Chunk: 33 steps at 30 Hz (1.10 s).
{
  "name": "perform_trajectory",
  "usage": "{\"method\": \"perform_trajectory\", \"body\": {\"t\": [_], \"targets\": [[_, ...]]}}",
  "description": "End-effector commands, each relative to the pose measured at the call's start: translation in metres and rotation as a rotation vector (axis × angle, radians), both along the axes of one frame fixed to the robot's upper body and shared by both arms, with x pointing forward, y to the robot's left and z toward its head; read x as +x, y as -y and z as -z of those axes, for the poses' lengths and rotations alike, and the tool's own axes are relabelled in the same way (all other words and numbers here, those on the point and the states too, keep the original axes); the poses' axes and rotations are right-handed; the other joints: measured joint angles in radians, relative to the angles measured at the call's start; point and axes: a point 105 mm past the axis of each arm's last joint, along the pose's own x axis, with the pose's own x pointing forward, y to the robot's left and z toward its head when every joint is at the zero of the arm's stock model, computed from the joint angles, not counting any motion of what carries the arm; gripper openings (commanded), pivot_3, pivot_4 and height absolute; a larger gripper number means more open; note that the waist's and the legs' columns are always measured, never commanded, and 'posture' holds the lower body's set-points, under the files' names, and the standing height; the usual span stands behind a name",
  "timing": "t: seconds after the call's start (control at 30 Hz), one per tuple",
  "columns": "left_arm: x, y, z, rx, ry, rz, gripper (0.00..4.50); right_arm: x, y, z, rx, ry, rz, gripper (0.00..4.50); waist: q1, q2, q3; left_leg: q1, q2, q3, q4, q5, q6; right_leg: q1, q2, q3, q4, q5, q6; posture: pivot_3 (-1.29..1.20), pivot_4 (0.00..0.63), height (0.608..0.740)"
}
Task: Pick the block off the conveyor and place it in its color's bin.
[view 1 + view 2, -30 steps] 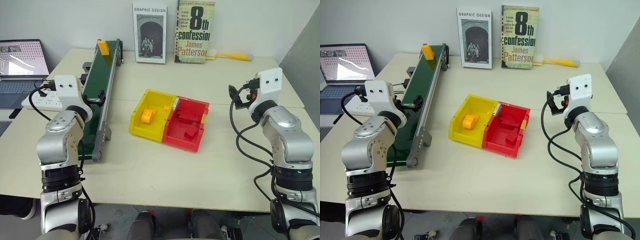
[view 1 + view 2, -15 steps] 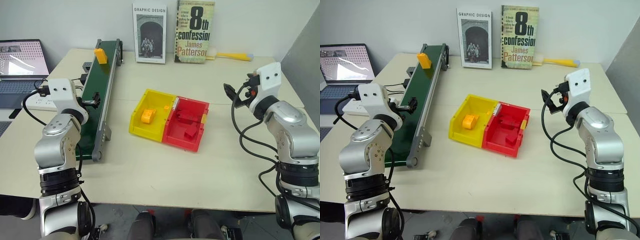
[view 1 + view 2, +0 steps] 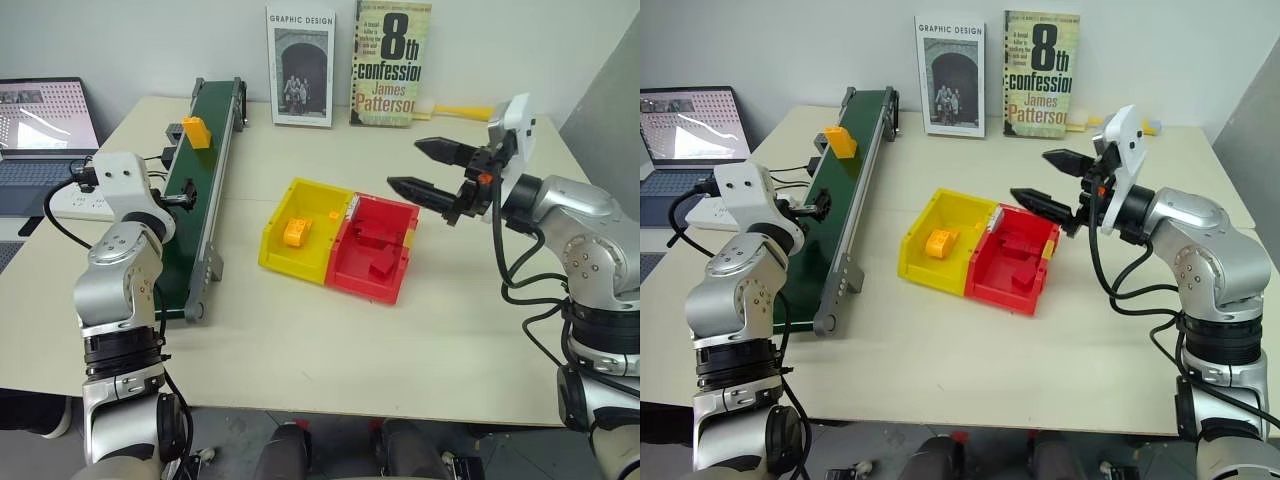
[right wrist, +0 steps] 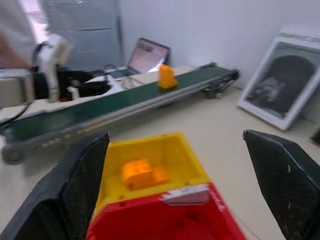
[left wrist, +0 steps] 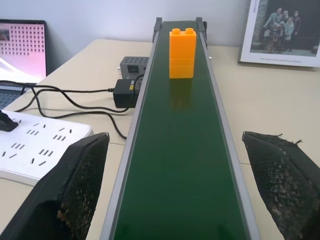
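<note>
Block: the block (image 5: 182, 52), yellow-orange with studs on top, was seen standing upright on the conveyor (image 3: 195, 205), toward its far end, touched by neither gripper.
Conveyor: dark green belt in a black and grey frame, laid along the left part of the table (image 3: 300, 330), running away from the robot.
Left gripper: the left gripper (image 5: 182, 187) was held low over the near stretch of the belt, pointed along it; fingers (image 5: 80, 185) spread wide to either side of the belt, nothing between them; well short of the block.
Right gripper: the right gripper (image 3: 428, 170) was held in the air beside and above the red bin (image 3: 377, 249), pointed leftward; fingers spread apart, nothing held.
Yellow bin: the yellow bin (image 3: 300, 232) sat mid-table, joined to the red bin on its right; one orange brick (image 3: 294, 232) was seen lying inside it.
Red bin: red pieces were seen inside; number could not be told.
Books: two were propped against the back wall. The white cover (image 3: 300, 65) was read as "GRAPHIC DESIGN", over a dark archway photo. The other cover (image 3: 390, 62) was read as "8th confession, James Patterson"; smaller print was too small to read.
Laptop: the laptop (image 3: 42, 125) was open at far left, a dotted pattern on screen; no text readable.
Power strip: the white power strip (image 5: 35, 147) lay beside the conveyor, with a black adapter (image 5: 127, 92) and cables near it.
Yellow tool: the yellow-handled item (image 3: 462, 112) lay by the back wall behind the right arm; kind could not be told.
</note>
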Motion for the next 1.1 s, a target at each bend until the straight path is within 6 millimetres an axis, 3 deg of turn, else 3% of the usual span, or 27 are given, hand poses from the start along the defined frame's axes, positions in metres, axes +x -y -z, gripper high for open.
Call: {"method": "perform_trajectory", "body": {"t": [0.03,0.23,0.9,1.1], "targets": [[-0.002,-0.005,-0.015,0.023,0.056,-0.026,4.45,-0.019,-0.014,-0.011,-0.002,0.021,-0.101,4.5,0.0,0.0,0.0,0.0,0.0,0.0,0.0,0.0,0.0,0.0,0.0,0.0,0.0,0.0,0.0,0.0,0.15,0.74],[-0.001,-0.009,-0.009,0.017,0.033,-0.035,4.45,-0.025,-0.018,-0.011,-0.01,0.007,-0.119,4.5,0.001,0.0,0.0,0.0,0.0,0.0,0.0,0.0,0.0,0.0,0.0,0.0,0.0,0.0,0.0,0.0,0.15,0.74],[0.008,0.004,-0.001,-0.02,0.002,0.024,4.45,-0.032,-0.016,-0.011,-0.025,-0.004,-0.115,4.5,0.001,0.0,0.0,0.0,0.0,0.0,0.0,0.0,0.0,0.0,0.0,0.0,0.0,0.0,0.0,0.0,0.15,0.74],[0.006,0.004,0.002,-0.055,-0.014,0.02,3.44,-0.031,-0.015,-0.013,-0.023,-0.004,-0.111,4.5,0.001,0.0,0.0,0.0,0.0,0.0,0.0,0.0,0.0,0.0,0.0,0.0,0.0,0.0,0.0,0.0,0.15,0.74]]}}
